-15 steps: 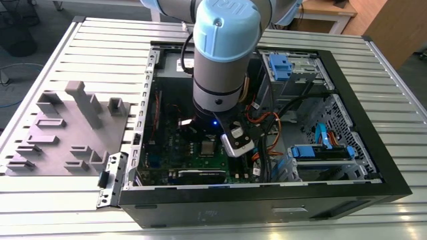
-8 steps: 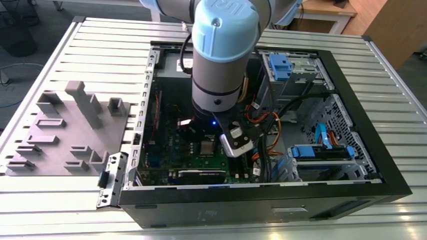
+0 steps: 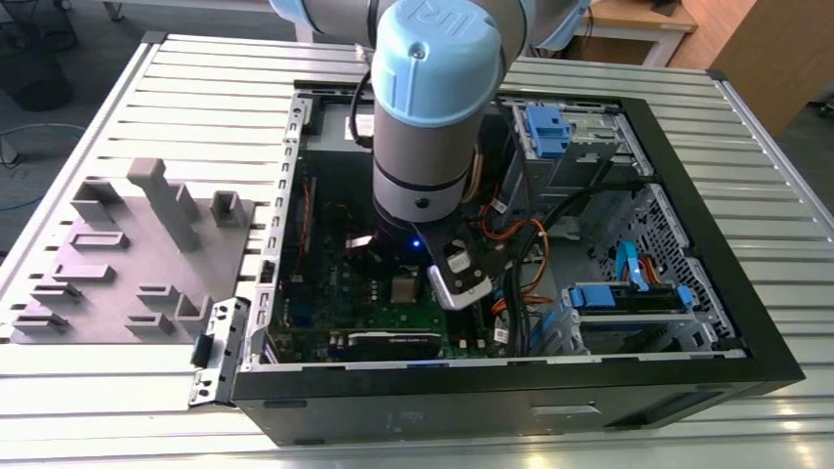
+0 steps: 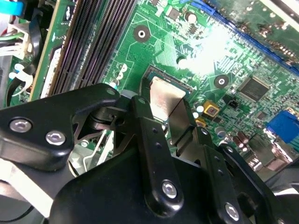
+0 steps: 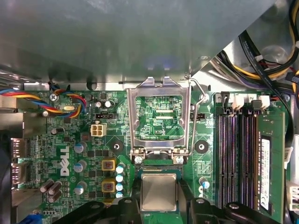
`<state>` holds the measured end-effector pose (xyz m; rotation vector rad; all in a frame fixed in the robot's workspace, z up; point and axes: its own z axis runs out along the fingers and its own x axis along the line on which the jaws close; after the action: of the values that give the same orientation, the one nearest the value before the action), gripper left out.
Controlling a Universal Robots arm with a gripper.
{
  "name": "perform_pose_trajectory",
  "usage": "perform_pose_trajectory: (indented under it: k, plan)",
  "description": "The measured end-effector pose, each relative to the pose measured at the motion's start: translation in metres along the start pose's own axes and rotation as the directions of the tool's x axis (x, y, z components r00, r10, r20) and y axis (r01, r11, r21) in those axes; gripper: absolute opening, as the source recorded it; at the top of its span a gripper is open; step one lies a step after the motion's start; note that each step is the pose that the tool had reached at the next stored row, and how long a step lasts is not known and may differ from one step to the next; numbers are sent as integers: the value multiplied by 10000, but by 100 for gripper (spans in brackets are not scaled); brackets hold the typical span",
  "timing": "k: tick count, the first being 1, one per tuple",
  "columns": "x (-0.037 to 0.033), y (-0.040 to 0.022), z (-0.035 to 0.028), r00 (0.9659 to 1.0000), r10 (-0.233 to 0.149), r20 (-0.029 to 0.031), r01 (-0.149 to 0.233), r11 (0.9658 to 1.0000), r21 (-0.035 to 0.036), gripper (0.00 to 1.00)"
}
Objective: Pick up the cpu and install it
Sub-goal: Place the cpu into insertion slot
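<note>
Gripper (image 5: 159,197) narrow: fingers (image 4: 142,116) closed on two opposite edges of cpu (image 5: 159,186). Cpu flat, silvery top up, at socket (image 4: 161,74) near middle of green motherboard (image 5: 60,140); if fully seated, you cannot tell. Just past it, metal load frame (image 5: 159,116) stands open, lever (image 5: 198,107) beside. Memory slots (image 5: 233,154) run along one motherboard edge. In exterior view you see arm (image 3: 431,98) reaching down into open computer case (image 3: 521,410) at middle of bench (image 3: 195,78). Grey moulded tray (image 3: 117,264) lies toward bench edge at exterior view's left.
</note>
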<state>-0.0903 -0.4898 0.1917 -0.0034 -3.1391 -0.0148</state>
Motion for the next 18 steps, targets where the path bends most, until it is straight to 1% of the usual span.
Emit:
perform_pose_trajectory:
  k: [12, 14, 15, 18]
  plan:
    - [1, 1, 13, 10000, 2, 1, -2, 10000, -4, 41]
    - [0, 1, 16, 10000, 2, 4, -2, 10000, -9, 42]
    - [0, 1, 16, 10000, 2, 3, -2, 10000, -7, 48]
    - [1, 1, 14, 10000, 2, 0, -2, 10000, -3, 48]
